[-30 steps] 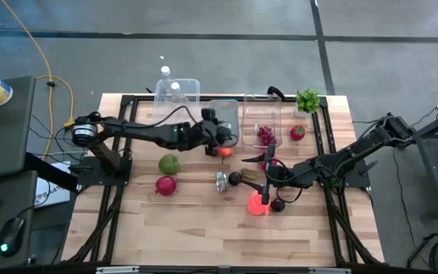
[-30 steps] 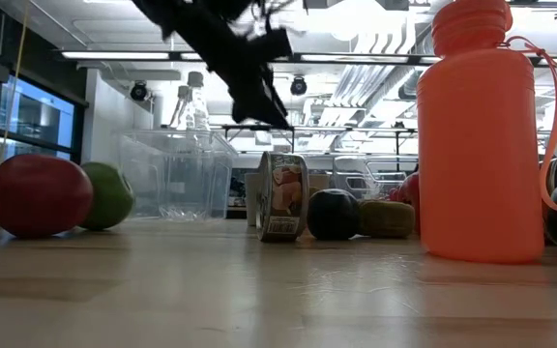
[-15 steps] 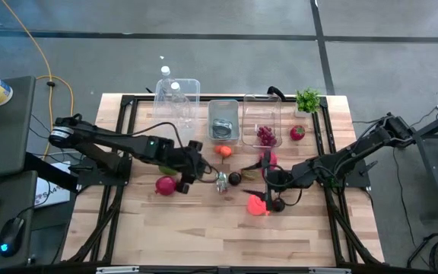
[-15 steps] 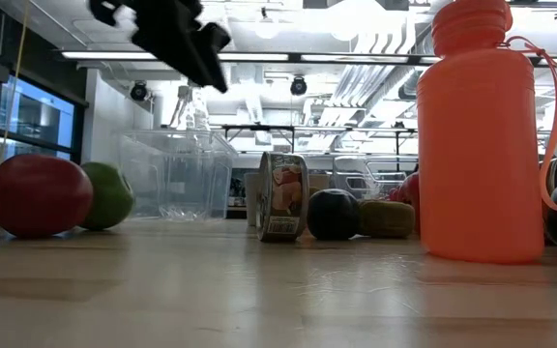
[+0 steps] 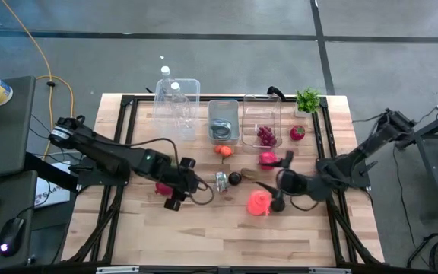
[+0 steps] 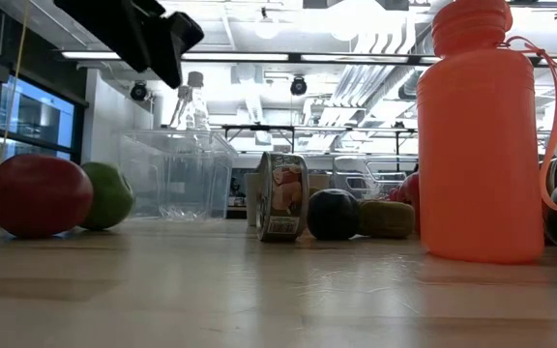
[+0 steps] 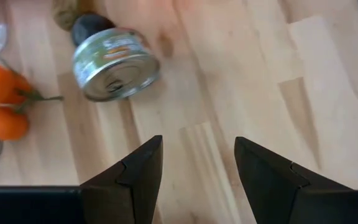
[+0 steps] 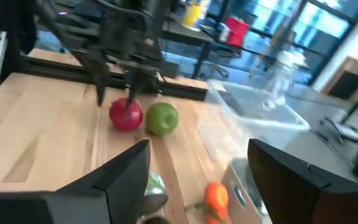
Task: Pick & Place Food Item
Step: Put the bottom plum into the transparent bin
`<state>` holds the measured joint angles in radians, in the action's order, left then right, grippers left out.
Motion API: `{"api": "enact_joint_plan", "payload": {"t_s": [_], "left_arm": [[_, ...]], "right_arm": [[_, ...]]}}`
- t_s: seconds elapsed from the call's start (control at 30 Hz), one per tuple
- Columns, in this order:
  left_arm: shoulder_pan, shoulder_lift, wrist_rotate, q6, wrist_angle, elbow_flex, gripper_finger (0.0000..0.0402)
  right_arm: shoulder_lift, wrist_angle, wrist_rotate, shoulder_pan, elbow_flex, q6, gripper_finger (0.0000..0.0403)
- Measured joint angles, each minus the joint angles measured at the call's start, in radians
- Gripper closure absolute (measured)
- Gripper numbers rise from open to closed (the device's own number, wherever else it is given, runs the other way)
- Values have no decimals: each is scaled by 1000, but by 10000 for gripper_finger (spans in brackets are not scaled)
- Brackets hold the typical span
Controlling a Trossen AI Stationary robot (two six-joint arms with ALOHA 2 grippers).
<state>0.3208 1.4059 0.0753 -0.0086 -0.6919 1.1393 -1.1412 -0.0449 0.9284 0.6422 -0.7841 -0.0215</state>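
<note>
The left end effector [image 5: 179, 194], fingers apart and empty, hovers just beside the red apple [image 5: 163, 187].

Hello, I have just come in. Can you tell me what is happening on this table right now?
Two robot arms are working over a wooden table with food items and clear bins on it. The left gripper hangs open and empty above the table, near the red apple and the small can lying on its side. The right gripper is also open and holds nothing, beside the orange bottle. One bin holds a can, another holds dark red fruit.
</note>
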Motion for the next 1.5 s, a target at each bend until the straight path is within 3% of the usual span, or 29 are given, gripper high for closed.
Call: {"api": "enact_joint_plan", "payload": {"t_s": [0.1, 0.3, 0.6, 0.77, 1.03, 1.17, 1.5], "left_arm": [[23, 0, -1, -14, -1, 0, 211], [46, 0, -1, -29, -1, 0, 211], [49, 0, 0, -38, 0, 0, 211], [49, 0, 0, -38, 0, 0, 211], [49, 0, 0, -69, 0, 0, 211], [49, 0, 0, -74, 0, 0, 211], [49, 0, 0, -75, 0, 0, 211]], "right_arm": [[15, 124, 43, 64, 0, 143, 148], [18, 319, -25, 193, 0, 396, 148], [18, 370, -83, 323, 0, 582, 152], [10, 503, -311, 357, 0, 939, 152], [-79, 810, -372, 372, 0, 1487, 152], [-131, 842, -404, 372, 0, 1545, 152], [-168, 850, -405, 372, 0, 1481, 153]]}}
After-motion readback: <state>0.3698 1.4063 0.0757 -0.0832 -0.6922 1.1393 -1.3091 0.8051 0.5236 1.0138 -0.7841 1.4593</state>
